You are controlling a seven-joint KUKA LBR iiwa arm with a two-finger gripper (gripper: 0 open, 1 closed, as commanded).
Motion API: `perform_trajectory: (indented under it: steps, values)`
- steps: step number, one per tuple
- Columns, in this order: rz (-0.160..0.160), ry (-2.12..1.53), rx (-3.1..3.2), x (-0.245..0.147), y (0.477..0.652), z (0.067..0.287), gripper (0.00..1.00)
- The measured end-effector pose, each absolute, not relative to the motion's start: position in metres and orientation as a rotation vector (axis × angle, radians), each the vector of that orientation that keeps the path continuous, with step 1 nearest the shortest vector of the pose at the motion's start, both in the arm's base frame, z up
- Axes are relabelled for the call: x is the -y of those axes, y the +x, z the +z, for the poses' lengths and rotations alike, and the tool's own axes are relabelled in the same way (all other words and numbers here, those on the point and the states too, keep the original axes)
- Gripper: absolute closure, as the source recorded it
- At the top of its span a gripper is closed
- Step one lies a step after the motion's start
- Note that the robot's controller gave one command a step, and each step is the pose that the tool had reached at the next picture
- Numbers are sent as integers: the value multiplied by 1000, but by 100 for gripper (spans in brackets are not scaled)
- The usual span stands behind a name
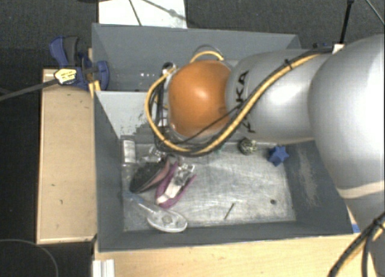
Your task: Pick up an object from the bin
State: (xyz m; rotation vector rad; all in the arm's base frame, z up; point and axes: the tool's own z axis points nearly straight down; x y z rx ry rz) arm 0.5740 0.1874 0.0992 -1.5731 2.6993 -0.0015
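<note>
My gripper (pixel 179 172) hangs low under the arm's orange cover, at the left of the bin floor. Right below it lies a purple and white elongated thing (pixel 169 189), slanting toward the front. A black, rounded thing (pixel 144 177) lies just to the left of the purple one and touches it. In front of both, a clear plastic piece (pixel 166 221) rests flat near the bin's front wall. The cover hides most of the gripper, so I cannot see whether it touches the purple thing.
A small clear or silvery thing (pixel 128 151) stands at the left wall. A blue block (pixel 277 155) and a dark round thing (pixel 245 146) lie by the back right. A thin dark stick (pixel 230 211) lies on the bare floor at the front middle. The arm covers the bin's right and back.
</note>
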Motion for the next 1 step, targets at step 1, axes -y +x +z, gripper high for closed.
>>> perform_trajectory:
  steps: [1]
  values:
    - [-3,-1618,-2680,-188,570,209,100]
